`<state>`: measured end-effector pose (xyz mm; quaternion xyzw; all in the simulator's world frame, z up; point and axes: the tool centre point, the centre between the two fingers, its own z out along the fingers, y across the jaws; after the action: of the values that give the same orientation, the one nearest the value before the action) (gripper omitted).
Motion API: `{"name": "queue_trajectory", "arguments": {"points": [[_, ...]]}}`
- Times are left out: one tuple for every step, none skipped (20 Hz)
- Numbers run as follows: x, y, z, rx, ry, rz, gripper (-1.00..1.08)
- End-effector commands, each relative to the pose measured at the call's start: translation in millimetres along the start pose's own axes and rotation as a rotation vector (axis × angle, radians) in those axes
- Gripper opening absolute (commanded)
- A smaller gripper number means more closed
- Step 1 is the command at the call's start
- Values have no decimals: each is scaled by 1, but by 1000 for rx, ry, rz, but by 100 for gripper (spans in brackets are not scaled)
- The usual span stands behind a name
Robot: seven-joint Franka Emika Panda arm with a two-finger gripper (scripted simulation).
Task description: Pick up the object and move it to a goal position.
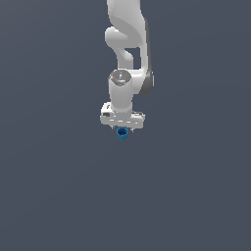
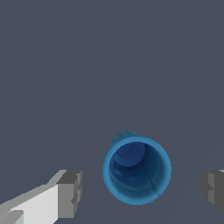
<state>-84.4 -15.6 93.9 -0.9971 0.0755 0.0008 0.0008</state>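
Fingers [image 2: 70,194] of the gripper [image 2: 142,192] stand spread wide in the wrist view, one grey pad on each side of the blue cup [image 2: 137,170] with clear gaps between pad and rim, so nothing is held. The cup sits upright, mouth open to the camera, its rim wider than its base (the ribbing is hard to make out here). In the exterior view the cup [image 1: 122,133] shows just below frame centre, directly beneath the white gripper [image 1: 122,126], on the plain grey surface [image 1: 196,196]. Behind it, the white arm [image 1: 128,44] rises to the top edge of the frame.
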Motion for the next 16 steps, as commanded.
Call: {"name": "queue_trajectory", "arguments": {"points": [[-4, 1, 3, -1, 2, 6, 100], [-4, 2, 3, -1, 2, 7, 100], [-4, 2, 4, -1, 2, 7, 100], [-3, 1, 3, -1, 1, 5, 100], [-3, 1, 3, -1, 1, 5, 100], [-4, 1, 4, -1, 1, 5, 100], [-4, 1, 6, -1, 1, 5, 100], [-4, 1, 8, -1, 1, 5, 100], [-4, 1, 10, -1, 1, 5, 100], [-4, 1, 14, -1, 1, 6, 100], [-4, 1, 18, -1, 1, 6, 100], [-5, 1, 22, -1, 1, 6, 100], [-5, 2, 27, -1, 1, 6, 100], [-5, 2, 32, -1, 1, 6, 100], [-5, 2, 37, -1, 1, 7, 100], [-5, 2, 41, -1, 1, 7, 100]]}}
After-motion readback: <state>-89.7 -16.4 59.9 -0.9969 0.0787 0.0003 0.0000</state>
